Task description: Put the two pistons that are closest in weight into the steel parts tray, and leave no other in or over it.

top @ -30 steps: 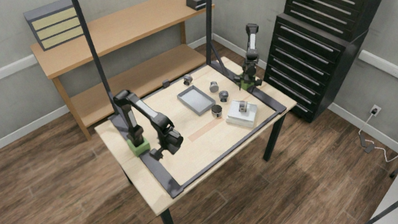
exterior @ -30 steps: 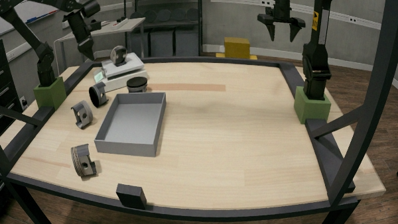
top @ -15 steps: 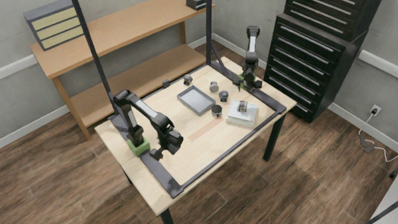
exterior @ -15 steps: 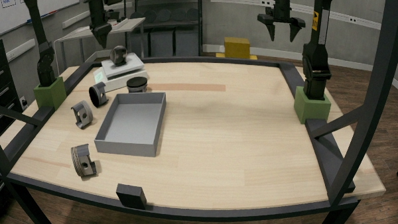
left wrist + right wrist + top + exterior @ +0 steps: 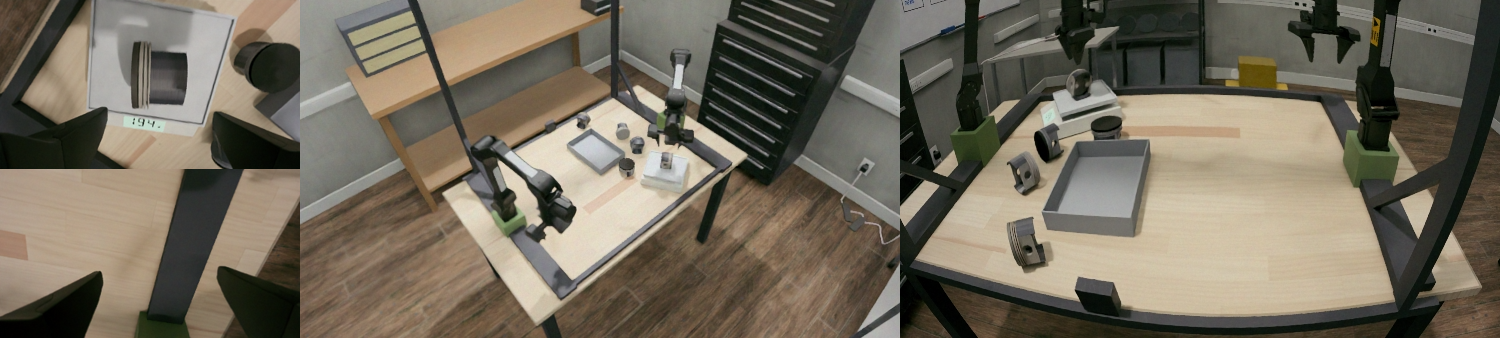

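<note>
The piston [image 5: 666, 160] [image 5: 1079, 83] [image 5: 166, 77] that matters now lies on its side on the scale [image 5: 656, 179] [image 5: 1096, 108] [image 5: 107, 90], right of centre in the top view and at upper left in the exterior view. The left claw [image 5: 669, 140] [image 5: 1074, 56] [image 5: 160, 115] hangs above it with fingers wide apart and nothing between them. In the left wrist view the piston sits up the frame from the gap between the fingertips, its long axis running across the picture, crown to the left and skirt to the right. That is roughly the line along which the fingers would close, so a straight descent would probably pinch crown against skirt end; a turn of the wrist would be needed to take the round sides instead.

The right claw [image 5: 548, 231] [image 5: 1325, 59] [image 5: 159, 274], also spread and holding nothing, is well apart over the far side of the desk [image 5: 555, 250] [image 5: 1200, 200] [image 5: 68, 94] [image 5: 75, 263], so the left arm is plainly the nearer. The display appears to read 194. The tray [image 5: 596, 150] [image 5: 1097, 185] [image 5: 290, 117] holds no piston; the comparison of weights is likely still in hand.
</note>
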`<state>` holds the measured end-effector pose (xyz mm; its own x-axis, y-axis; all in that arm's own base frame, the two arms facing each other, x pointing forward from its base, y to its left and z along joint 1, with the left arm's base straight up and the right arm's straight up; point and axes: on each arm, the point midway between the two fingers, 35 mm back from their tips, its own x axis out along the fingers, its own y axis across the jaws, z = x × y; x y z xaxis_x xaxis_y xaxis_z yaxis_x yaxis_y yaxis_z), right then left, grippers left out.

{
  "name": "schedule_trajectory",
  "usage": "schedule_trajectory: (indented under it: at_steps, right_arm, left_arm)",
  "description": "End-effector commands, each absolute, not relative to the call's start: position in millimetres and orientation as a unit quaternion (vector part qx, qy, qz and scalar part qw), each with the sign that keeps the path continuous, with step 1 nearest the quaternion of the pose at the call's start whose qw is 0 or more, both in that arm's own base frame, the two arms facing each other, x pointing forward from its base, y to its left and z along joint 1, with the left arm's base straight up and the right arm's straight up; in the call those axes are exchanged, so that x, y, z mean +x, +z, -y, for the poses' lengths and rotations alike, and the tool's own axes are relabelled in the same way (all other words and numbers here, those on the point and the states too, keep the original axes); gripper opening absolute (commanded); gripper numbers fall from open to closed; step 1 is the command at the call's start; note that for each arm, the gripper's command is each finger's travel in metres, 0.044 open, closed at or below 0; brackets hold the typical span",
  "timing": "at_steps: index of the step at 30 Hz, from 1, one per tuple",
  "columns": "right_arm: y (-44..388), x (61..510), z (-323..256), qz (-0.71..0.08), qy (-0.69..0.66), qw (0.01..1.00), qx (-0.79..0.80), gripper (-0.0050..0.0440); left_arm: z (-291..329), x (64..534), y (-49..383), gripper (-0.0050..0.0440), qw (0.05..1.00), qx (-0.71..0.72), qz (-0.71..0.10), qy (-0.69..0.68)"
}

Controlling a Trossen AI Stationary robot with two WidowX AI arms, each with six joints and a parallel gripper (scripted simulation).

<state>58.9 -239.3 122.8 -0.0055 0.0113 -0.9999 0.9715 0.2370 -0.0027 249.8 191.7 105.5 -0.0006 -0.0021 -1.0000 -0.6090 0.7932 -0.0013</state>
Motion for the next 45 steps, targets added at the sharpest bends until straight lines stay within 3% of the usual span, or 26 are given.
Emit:
schedule_trajectory:
  at_steps: [1,45]
  right_arm:
    - [131.3,61.3,244.4,-0.552,-0.439,0.563,0.430,0.0400]
    - [131.3,61.3,244.4,-0.552,-0.439,0.563,0.430,0.0400]
  left_arm:
    - [-210.2,268.0,115.3,0.0378,0.677,-0.227,-0.659,0.235]
    - [-211.8,270.8,114.5,0.0378,0.436,-0.544,-0.525,0.487]
